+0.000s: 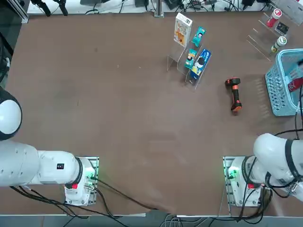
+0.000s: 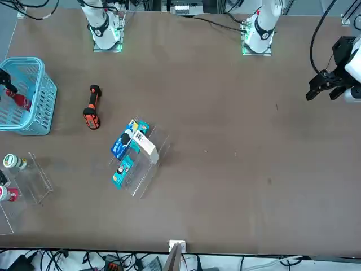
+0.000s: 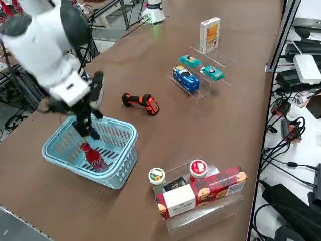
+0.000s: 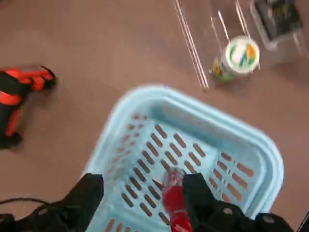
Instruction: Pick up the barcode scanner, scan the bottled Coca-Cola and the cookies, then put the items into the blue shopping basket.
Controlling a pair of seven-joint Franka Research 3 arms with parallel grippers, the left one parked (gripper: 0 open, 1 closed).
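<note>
The light-blue shopping basket [image 3: 122, 168] stands at the table's right edge, and the bottled Coca-Cola [image 3: 93, 156] lies inside it, red cap up. My right gripper [image 3: 85, 126] hangs just above the basket, open. In the wrist view the fingers [image 4: 89, 193] stand wide apart, and the bottle [image 4: 174, 200] rests below them on the basket floor [image 4: 193, 104]. The black and orange barcode scanner [image 1: 234, 94] lies flat on the table left of the basket. The white cookies carton [image 1: 182, 29] stands upright on a clear stand at the back.
A blue packet [image 3: 185, 79] and two teal packets [image 3: 213, 73] sit on the clear stand near the cookies. Another clear stand [image 3: 200, 193] beyond the basket holds a green-lidded cup [image 3: 156, 175], a red-topped container and a red biscuit box. Cables run along the table's edges.
</note>
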